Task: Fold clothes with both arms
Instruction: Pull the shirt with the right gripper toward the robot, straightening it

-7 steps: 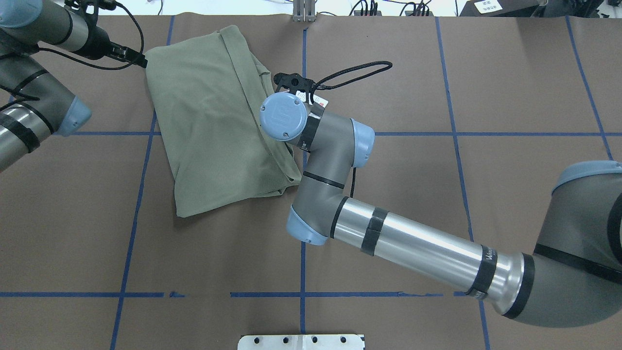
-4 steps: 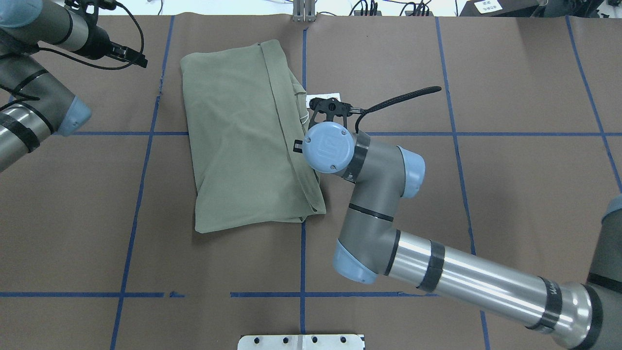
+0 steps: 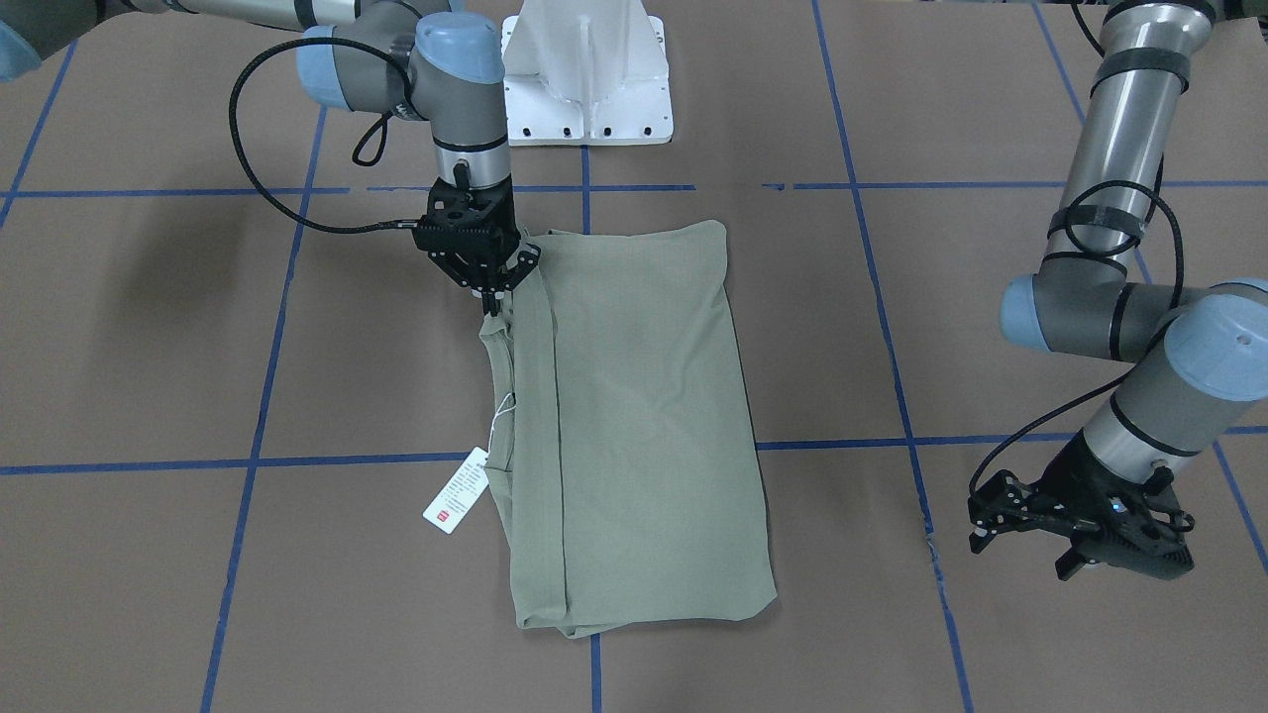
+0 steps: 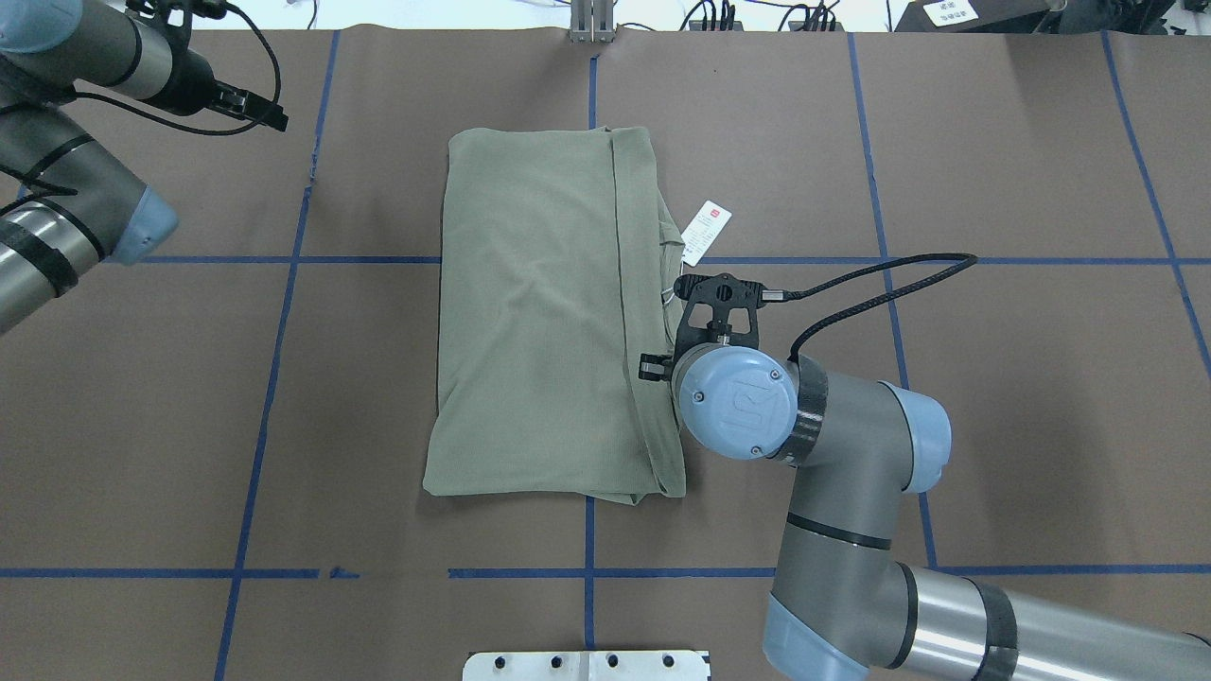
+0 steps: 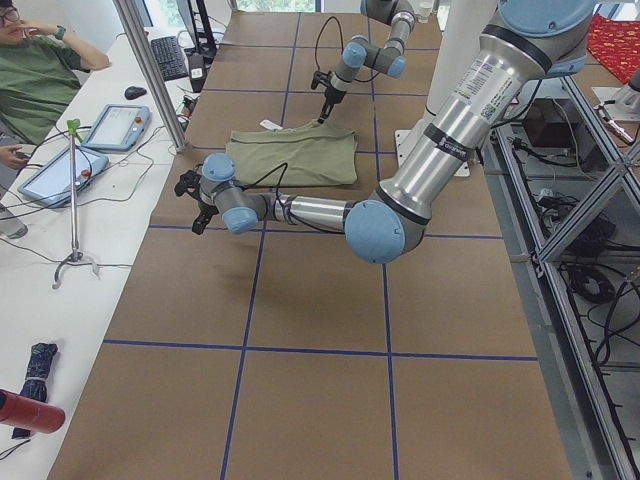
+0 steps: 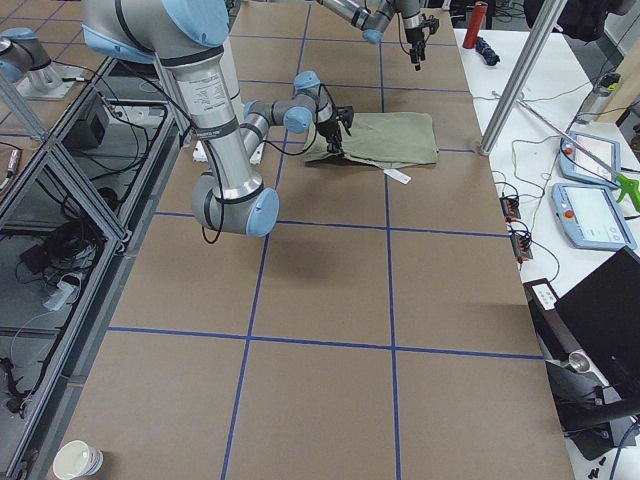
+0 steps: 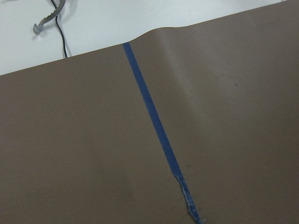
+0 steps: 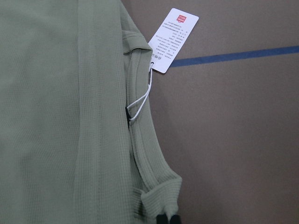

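Note:
The pale green shirt (image 4: 539, 312) lies folded into a long rectangle at the table's middle, also in the front view (image 3: 644, 416) and the right wrist view (image 8: 46, 116). Its white hang tag (image 4: 706, 232) (image 3: 457, 503) (image 8: 174, 39) lies on the table beside the folded edge. My right gripper (image 3: 492, 295) (image 8: 167, 219) is shut on the shirt's ribbed edge near one corner; in the overhead view the wrist covers most of it. My left gripper (image 3: 986, 525) (image 4: 270, 113) hovers open over bare table, well off to the shirt's side, holding nothing.
The brown table cover (image 4: 993, 378) is marked with blue tape lines (image 4: 587, 572). The white pedestal plate (image 3: 586, 89) sits at the robot's side. A person (image 5: 35, 80) sits at a side desk with tablets. The left wrist view shows torn tape (image 7: 189, 205).
My right arm has dragged the shirt rightward and toward the robot in the overhead view, turning it square to the tape lines. The hang tag has swung out. The left arm has stayed still.

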